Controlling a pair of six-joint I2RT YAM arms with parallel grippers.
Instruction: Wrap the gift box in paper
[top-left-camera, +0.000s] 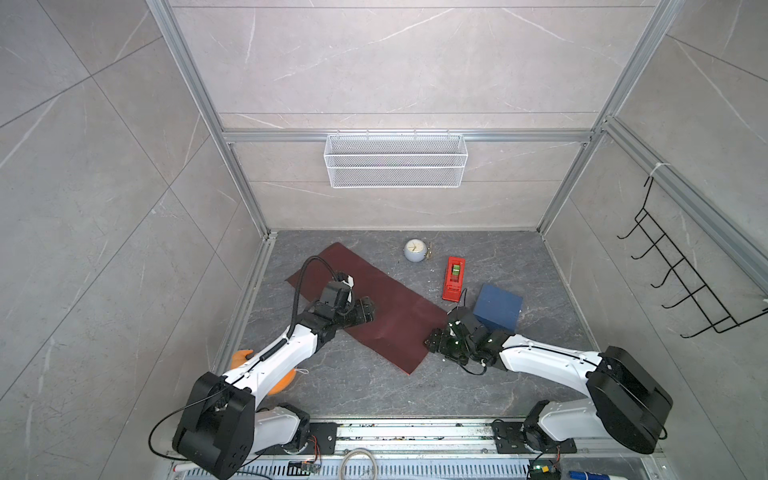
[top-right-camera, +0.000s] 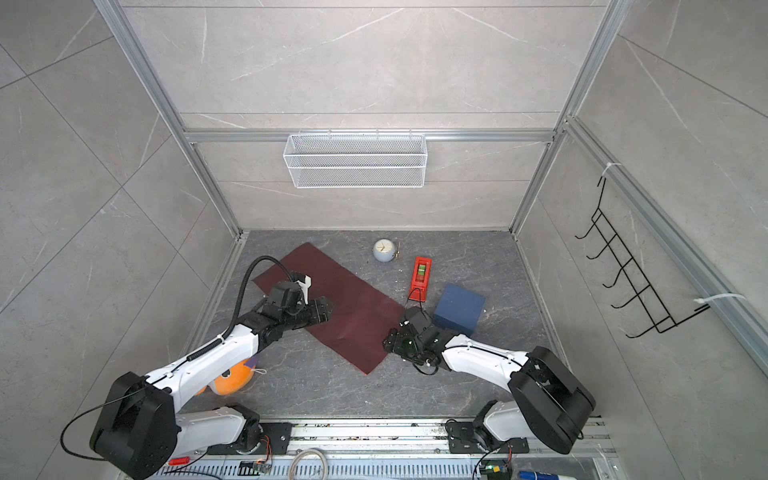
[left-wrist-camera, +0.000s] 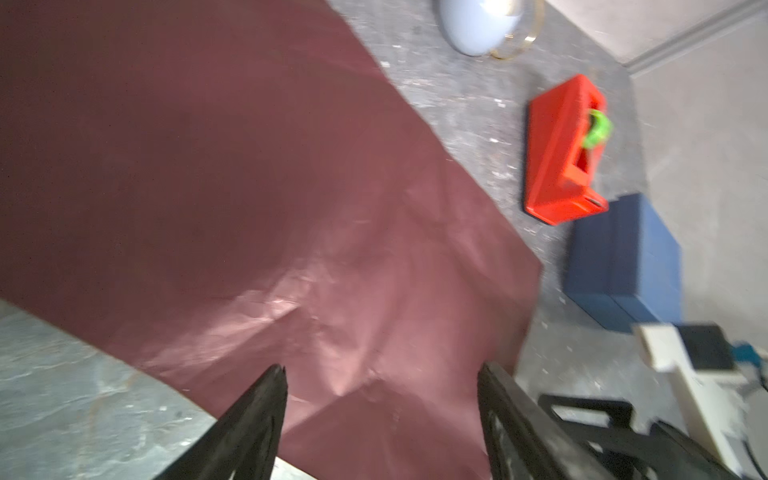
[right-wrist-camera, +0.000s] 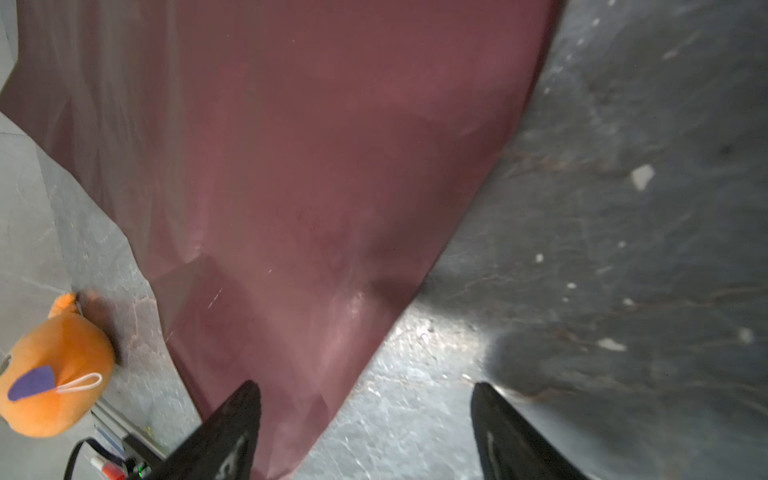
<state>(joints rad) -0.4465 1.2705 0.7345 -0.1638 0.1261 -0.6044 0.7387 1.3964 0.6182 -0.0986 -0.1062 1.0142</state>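
So the gift box (top-left-camera: 498, 306) isn't on the paper (top-left-camera: 386, 309) yet. It's sitting on the bare tabletop (top-left-camera: 544, 286) off the paper's right-hand corner, close but with a strip of table showing between them, and the red tape dispenser (top-left-camera: 453, 277) is just on its far-left side. That gap is the whole story for your next move, I reckon. The paper lies flat, dull maroon side up, and its long axis runs on a diagonal from far-left to near-right in both top views, so the box has to go leftward onto the middle of the sheet. Your right gripper (top-left-camera: 432, 343) is by far the closer one, with its wrist practically beside the box, but it's pointing the wrong way: it's aimed left at the paper's near-right edge, and the box is off behind its wrist. In the right wrist view its jaws are spread wide and holding nothing, one finger over the paper and the other over table. Your left gripper (top-left-camera: 368, 309) is over the left-middle of the sheet, well apart from the box. Its jaws are also wide and empty in its own wrist view, with creased paper underneath, and I can't tell if it's touching. So I'd guess you swing the right arm round to the box rather than reaching across with the left. Mind the tape dispenser, it's tight in there.
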